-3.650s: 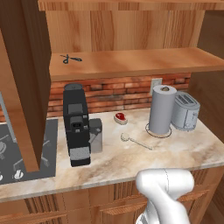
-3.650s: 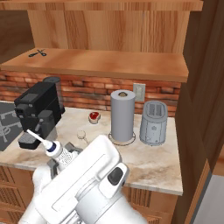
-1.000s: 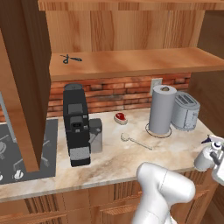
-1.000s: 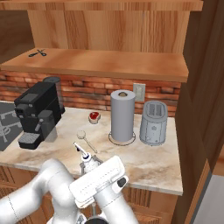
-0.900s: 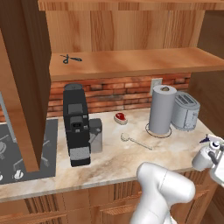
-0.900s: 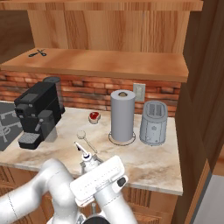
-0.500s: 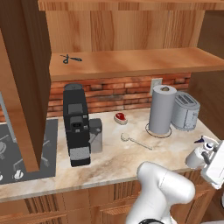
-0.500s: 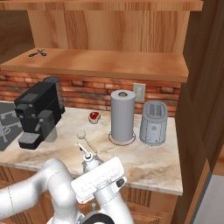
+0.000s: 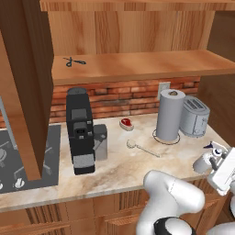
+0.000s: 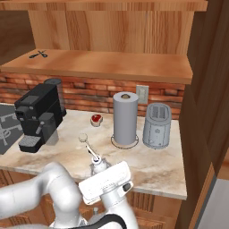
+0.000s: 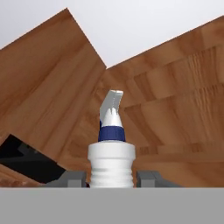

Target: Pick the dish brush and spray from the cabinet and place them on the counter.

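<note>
- Gripping the spray (image 11: 111,153), the gripper (image 11: 111,179) has one dark finger on each side of the white bottle's ribbed neck, with the blue collar and pale trigger nozzle rising above them.
- From the left base camera the spray (image 9: 210,158) shows over the right end of the counter (image 9: 114,172), beside the white hand.
- From the right base camera the spray (image 10: 97,164) shows just above the hand, at the counter's (image 10: 156,170) front edge.
- The dish brush (image 9: 142,148) lies flat on the counter, in front of the grey paper towel roll (image 9: 170,114).
- A toaster (image 9: 194,116) stands just right of the roll, near the back right corner.
- A black coffee machine (image 9: 81,131) stands toward the counter's left end.
- The cabinet (image 9: 137,64) is open, with black scissors (image 9: 73,61) at the left end of its shelf.
</note>
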Available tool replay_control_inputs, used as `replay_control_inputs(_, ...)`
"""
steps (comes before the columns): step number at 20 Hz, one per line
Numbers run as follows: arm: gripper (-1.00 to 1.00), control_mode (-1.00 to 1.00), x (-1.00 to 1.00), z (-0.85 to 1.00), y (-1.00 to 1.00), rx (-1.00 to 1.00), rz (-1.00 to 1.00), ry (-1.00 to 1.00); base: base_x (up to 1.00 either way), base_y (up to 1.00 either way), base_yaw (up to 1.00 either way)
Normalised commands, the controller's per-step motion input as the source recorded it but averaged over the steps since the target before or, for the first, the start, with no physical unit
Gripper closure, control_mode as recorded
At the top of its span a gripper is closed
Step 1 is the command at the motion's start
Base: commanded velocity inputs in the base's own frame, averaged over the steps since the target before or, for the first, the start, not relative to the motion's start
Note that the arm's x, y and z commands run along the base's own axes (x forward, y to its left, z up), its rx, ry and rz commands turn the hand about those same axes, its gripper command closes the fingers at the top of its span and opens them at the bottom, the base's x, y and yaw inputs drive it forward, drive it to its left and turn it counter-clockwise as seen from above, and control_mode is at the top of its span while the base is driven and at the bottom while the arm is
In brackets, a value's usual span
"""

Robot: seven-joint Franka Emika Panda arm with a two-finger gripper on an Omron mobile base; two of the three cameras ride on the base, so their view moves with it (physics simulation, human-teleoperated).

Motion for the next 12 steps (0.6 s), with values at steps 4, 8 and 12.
replay_control_inputs(4,1.00,-1.00,0.12,0.00,-0.29,0.00,-0.01,0.00,0.00,0.00,0.00)
replay_control_inputs(8,1.00,-1.00,0.11,-0.01,-0.26,0.00,-0.02,0.01,0.00,0.00,0.00)
replay_control_inputs(12,1.00,-1.00,0.14,-0.06,-0.17,-0.02,-0.03,0.01,0.00,0.00,0.00)
